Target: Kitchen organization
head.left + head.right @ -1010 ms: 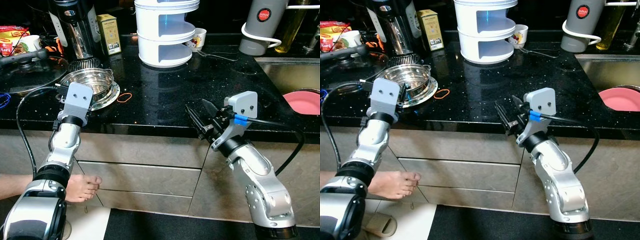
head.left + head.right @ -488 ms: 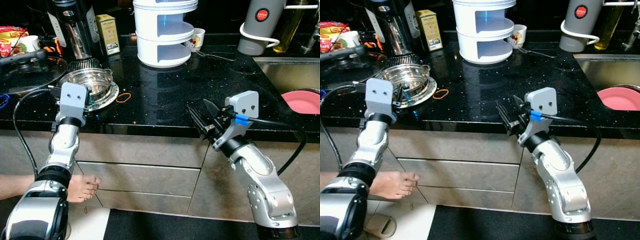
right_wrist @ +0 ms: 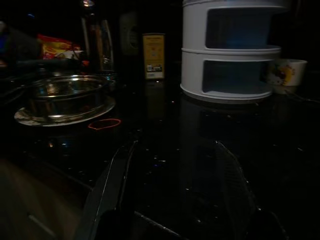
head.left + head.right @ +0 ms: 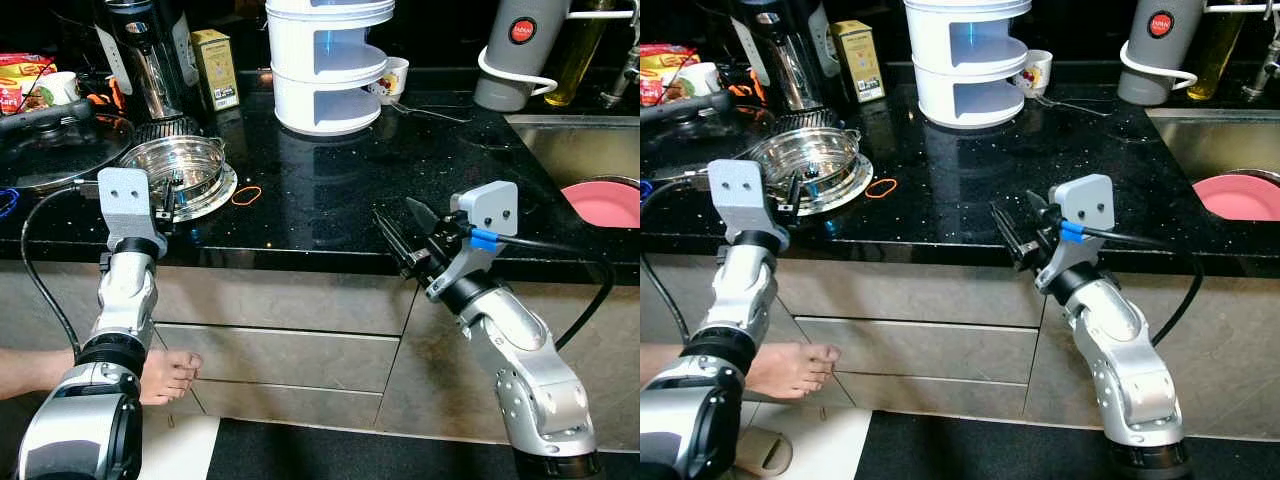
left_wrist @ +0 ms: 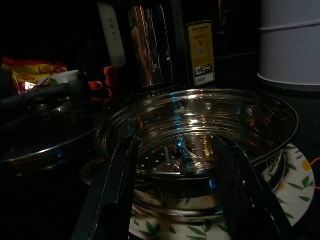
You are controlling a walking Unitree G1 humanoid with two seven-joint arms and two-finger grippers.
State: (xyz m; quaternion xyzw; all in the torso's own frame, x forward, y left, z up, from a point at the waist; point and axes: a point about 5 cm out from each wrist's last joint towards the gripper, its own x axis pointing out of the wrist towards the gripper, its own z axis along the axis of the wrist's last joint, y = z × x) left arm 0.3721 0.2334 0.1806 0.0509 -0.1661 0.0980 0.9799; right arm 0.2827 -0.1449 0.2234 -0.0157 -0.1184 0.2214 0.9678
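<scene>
A steel steamer bowl (image 4: 187,163) sits on a leaf-patterned plate (image 4: 226,190) at the left of the black counter (image 4: 330,190). My left gripper (image 5: 176,143) is open at the counter's front edge, just short of the bowl's near rim, with nothing between its fingers (image 4: 160,196). An orange rubber band (image 4: 246,195) lies right of the plate. My right gripper (image 4: 402,226) hovers open at the counter's front edge, pointing toward the counter's left, empty. A white tiered container (image 4: 330,65) stands at the back centre.
A coffee maker (image 4: 145,50), a yellow box (image 4: 216,66) and a pan lid (image 4: 60,145) crowd the back left. A mug (image 4: 397,78) and a grey flask (image 4: 520,50) stand at the back right. The sink (image 4: 560,150) holds a pink bowl (image 4: 607,205). A person's bare foot (image 4: 165,374) rests below.
My left gripper has swung a little to the left along the counter edge, staying open near the bowl. The right arm has barely moved.
</scene>
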